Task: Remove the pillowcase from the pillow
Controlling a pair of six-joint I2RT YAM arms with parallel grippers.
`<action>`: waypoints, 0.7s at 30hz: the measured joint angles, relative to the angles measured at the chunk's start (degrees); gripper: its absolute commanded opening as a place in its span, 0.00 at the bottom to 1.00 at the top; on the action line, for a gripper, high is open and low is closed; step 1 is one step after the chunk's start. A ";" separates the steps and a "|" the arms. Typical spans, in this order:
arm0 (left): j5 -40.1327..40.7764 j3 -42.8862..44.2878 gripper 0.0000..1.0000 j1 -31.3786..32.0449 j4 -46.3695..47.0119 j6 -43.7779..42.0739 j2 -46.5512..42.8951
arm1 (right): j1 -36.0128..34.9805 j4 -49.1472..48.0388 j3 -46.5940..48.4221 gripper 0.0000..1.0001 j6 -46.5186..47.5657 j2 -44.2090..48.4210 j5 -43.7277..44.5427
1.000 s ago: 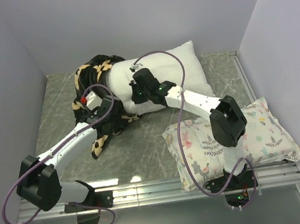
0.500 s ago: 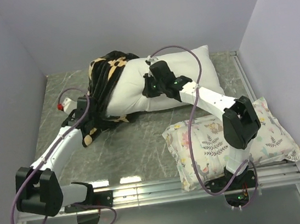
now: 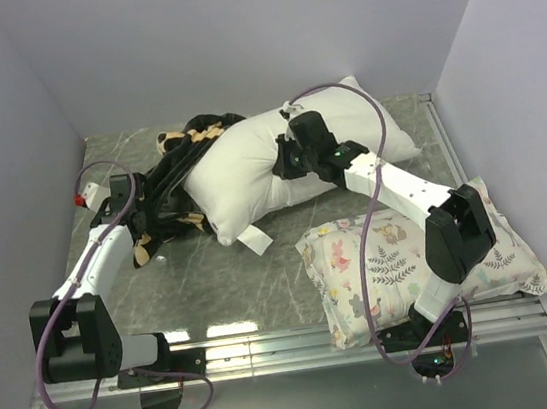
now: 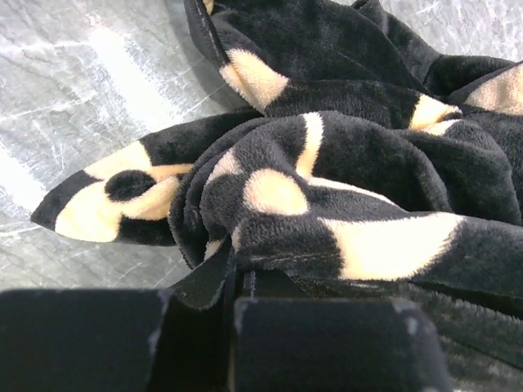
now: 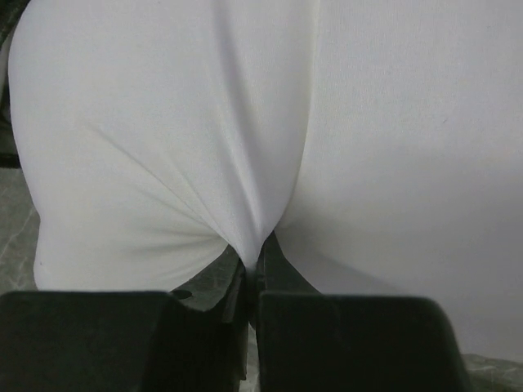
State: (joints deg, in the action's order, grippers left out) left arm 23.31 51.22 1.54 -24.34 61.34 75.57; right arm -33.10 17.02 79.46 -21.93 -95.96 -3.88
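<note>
Where pillow [image 3: 248,162] lies — grey marbled tbl [image 3: 263,278], lilac walls [image 3: 230,29].

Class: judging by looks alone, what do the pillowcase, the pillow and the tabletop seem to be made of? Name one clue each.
Pillowcase: plush fleece, likely; fuzzy matte nap.
Pillow: smooth white fabric, perhaps cotton, over soft filling; it puckers where pinched.
Tabletop: marble-look surface, grey veining, slight sheen; possibly laminate.

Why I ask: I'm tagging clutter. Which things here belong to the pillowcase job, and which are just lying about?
Belong to the job:
pillowcase, bunched at the pillow's left end
pillow
left gripper, shut on the pillowcase
right gripper, pinching the pillow

Lying about:
floral-print pillow, at the near right
</note>
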 measured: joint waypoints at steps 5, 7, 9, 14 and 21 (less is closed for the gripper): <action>-0.90 2.82 0.00 -1.55 -0.26 -0.98 2.43 | 0.13 0.15 -2.01 0.00 0.57 2.19 -0.90; -1.31 4.28 0.01 -2.97 -0.28 -1.09 3.91 | 0.26 0.90 -2.71 0.00 0.96 3.82 -1.22; -1.36 6.29 0.00 -3.96 -0.48 -1.20 5.90 | 0.46 2.21 -2.82 0.00 1.73 5.62 -1.60; -0.90 12.52 0.01 -5.51 -1.33 -1.81 11.47 | 0.90 4.83 -2.54 0.00 2.99 8.90 -3.30; -1.03 16.15 0.00 -11.19 -3.13 -2.19 15.17 | 1.25 8.28 -0.17 0.00 3.85 9.33 -5.11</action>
State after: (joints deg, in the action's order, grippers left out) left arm 22.28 67.37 -9.65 -27.46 59.16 90.74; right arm -31.86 25.30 79.29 -18.09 -86.63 -8.99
